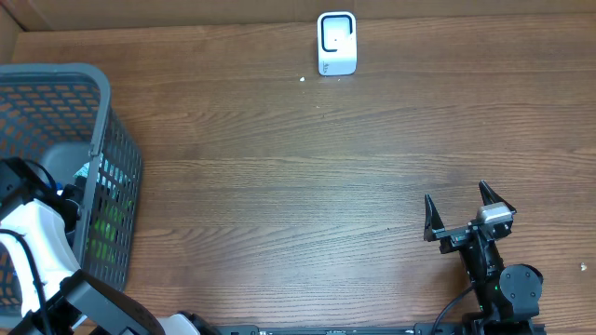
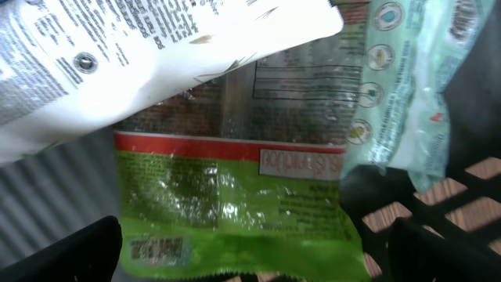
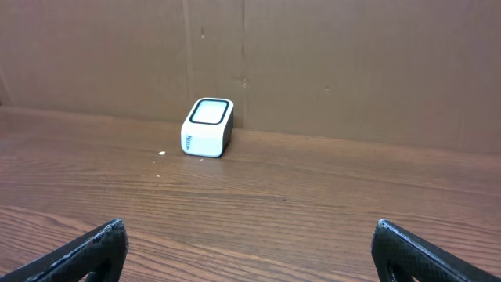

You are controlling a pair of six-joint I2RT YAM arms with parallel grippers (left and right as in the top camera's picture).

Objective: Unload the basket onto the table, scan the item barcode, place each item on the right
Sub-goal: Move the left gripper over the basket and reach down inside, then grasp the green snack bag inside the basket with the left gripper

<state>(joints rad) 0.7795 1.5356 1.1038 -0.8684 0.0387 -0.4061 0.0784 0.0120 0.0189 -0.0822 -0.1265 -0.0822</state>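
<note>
Overhead: scanner (image 1: 336, 43) sits well right of the basket (image 1: 116, 177). Right gripper (image 1: 458, 212) is farther right, jaws apart and empty.

Left wrist: left gripper (image 2: 254, 243) is inside the basket, jaws wide apart over the green packet (image 2: 235, 211). A white packet (image 2: 156, 55) overlaps it. Pinch the green packet's free edge only.

Right wrist: nothing between the jaws.

Grey basket (image 1: 119, 186) cut off at left edge, green packet (image 2: 227, 204) print blurred, white pouch (image 2: 141, 55) cropped at top

Left arm (image 1: 42, 240): we see a white shell, black joints, black cable.
Right arm (image 1: 488, 268): black, with a silver wrist block.
Fingers (image 1: 430, 221): black, pointed.
</note>
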